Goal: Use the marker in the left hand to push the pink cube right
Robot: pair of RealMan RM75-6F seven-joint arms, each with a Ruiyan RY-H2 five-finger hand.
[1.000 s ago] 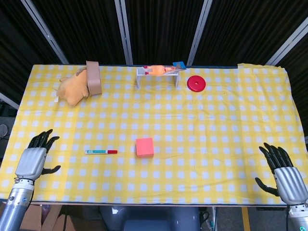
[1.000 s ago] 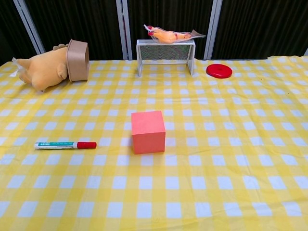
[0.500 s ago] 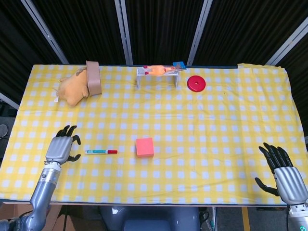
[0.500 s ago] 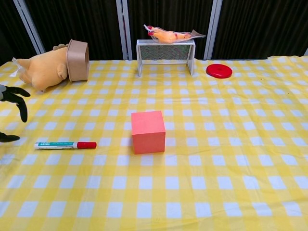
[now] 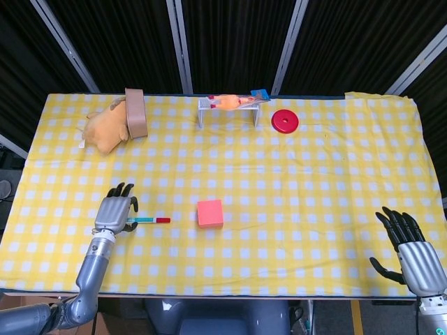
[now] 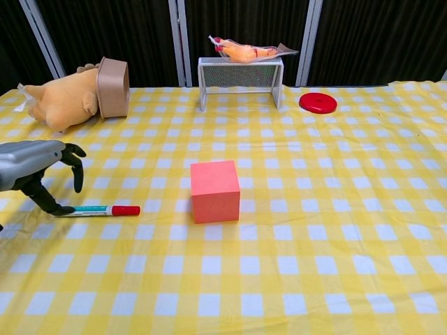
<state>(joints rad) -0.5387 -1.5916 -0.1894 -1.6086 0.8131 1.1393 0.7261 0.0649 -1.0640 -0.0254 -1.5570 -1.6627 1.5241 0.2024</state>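
Note:
The pink cube (image 5: pixel 209 213) (image 6: pixel 215 190) sits on the yellow checked cloth near the table's middle front. To its left lies the marker (image 5: pixel 149 220) (image 6: pixel 103 210), white and teal with a red cap pointing at the cube. My left hand (image 5: pixel 116 212) (image 6: pixel 31 169) hovers over the marker's left end with fingers spread and curved down; the thumb tip is at the marker's end, and nothing is held. My right hand (image 5: pixel 413 252) stays open at the table's front right corner, far from the cube.
A plush toy (image 5: pixel 106 128) (image 6: pixel 63 101) with a brown open container lies at the back left. A small white wire rack (image 5: pixel 228 109) (image 6: pixel 240 79) carrying a packaged orange item stands at the back centre. A red disc (image 5: pixel 285 121) (image 6: pixel 318 103) lies to its right.
My left hand has moved right from the table's front left edge to the marker's left end. The marker, the cube and my right hand have not moved.

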